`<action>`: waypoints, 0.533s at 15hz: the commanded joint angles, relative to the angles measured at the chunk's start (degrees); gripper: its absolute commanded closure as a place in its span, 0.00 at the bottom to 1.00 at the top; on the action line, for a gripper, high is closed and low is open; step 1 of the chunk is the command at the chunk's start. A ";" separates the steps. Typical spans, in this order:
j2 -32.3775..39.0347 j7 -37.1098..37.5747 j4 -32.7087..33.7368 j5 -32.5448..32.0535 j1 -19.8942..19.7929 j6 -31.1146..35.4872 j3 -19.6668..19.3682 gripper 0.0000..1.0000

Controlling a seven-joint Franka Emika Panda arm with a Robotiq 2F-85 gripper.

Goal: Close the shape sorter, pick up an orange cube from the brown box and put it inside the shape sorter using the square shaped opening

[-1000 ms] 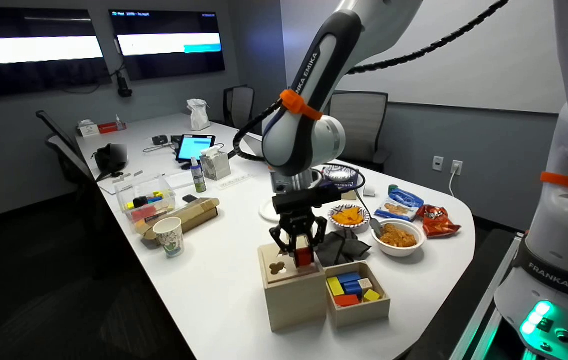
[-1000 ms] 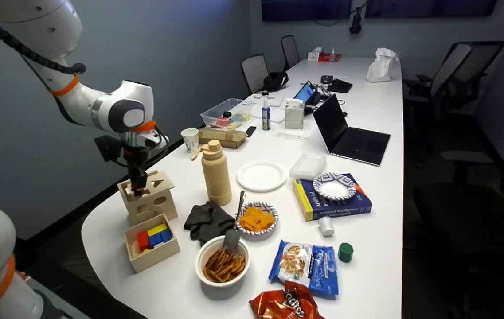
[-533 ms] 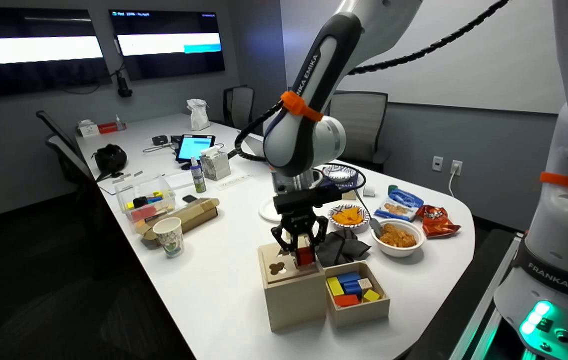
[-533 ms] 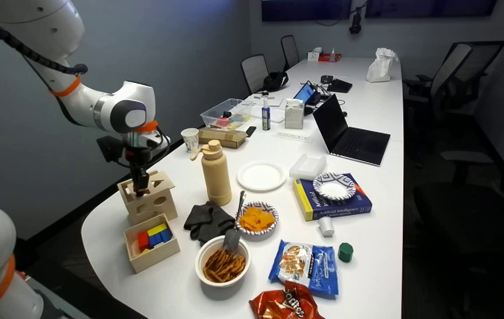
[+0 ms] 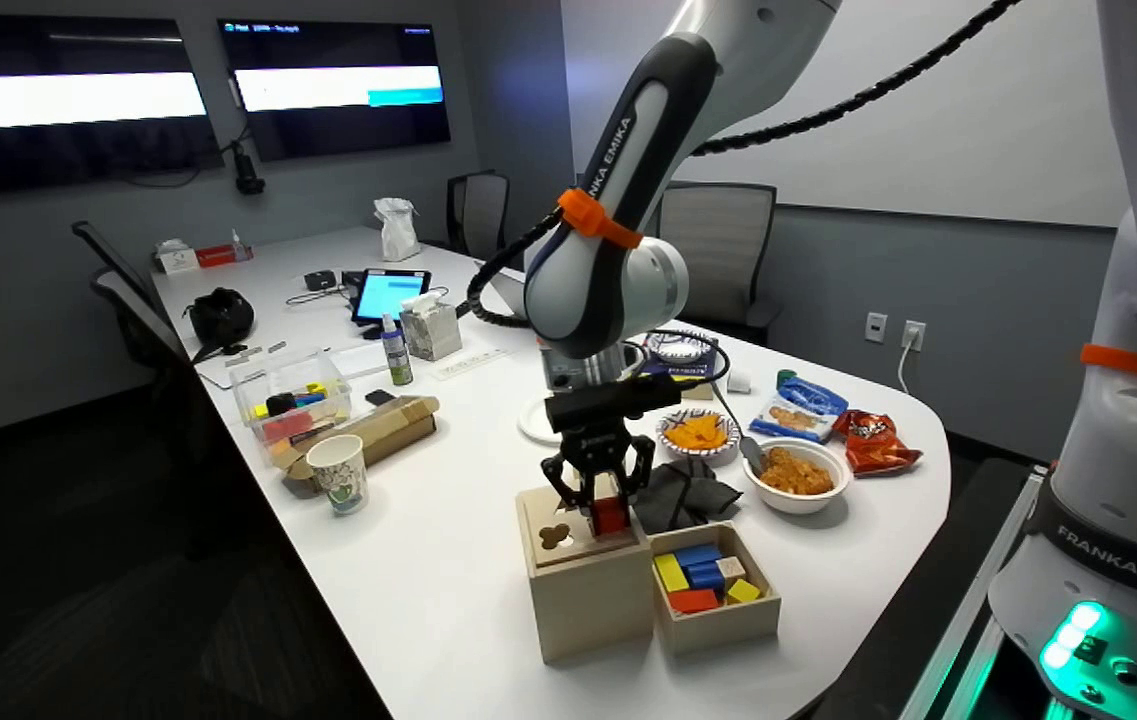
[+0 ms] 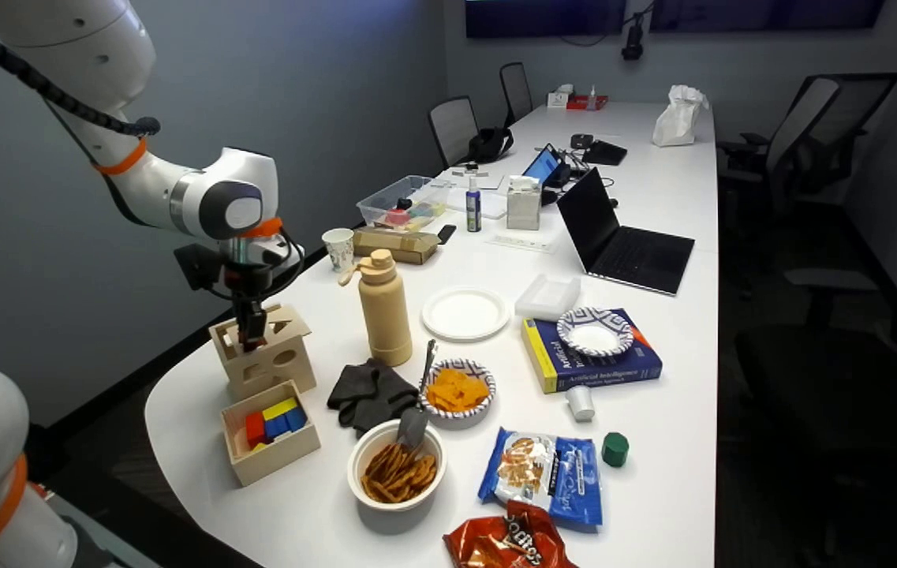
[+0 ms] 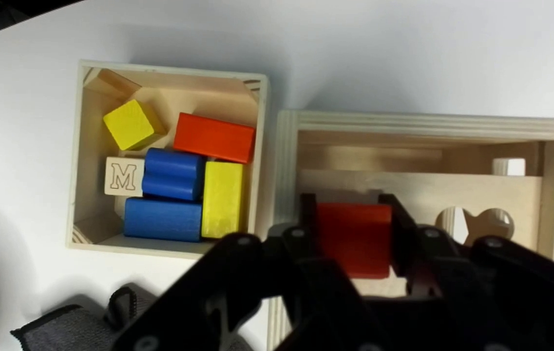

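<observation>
The shape sorter [image 5: 593, 612] is a pale wooden box; it shows in the other views too [image 6: 292, 377] [image 7: 428, 120]. Its holed lid [image 7: 413, 187] leaves a gap along one side in the wrist view. A clover-shaped hole [image 7: 481, 225] shows. My gripper [image 7: 350, 207] is shut on the orange cube [image 7: 354, 241], which looks red, one finger on each side. In an exterior view the cube [image 5: 610, 516] is at the lid; I cannot tell whether it touches. The square opening is not identifiable, perhaps hidden under gripper and cube. The brown box [image 7: 169, 71] stands beside the sorter.
The brown box holds a red block [image 7: 214, 137], blue blocks [image 7: 162, 219], yellow blocks [image 7: 223, 200] and a letter block [image 7: 124, 176]. A dark cloth [image 6: 373, 394], a bottle [image 6: 386, 315] and a bowl of snacks [image 6: 397, 473] stand nearby. The table edge is close to the sorter.
The arm has shifted only slightly, and the gripper with the cube has moved a little over the sorter's lid. The sorter and the brown box have not moved.
</observation>
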 commanded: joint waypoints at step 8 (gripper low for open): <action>2.87 0.80 3.71 -1.80 0.92 -1.83 -0.66 0.90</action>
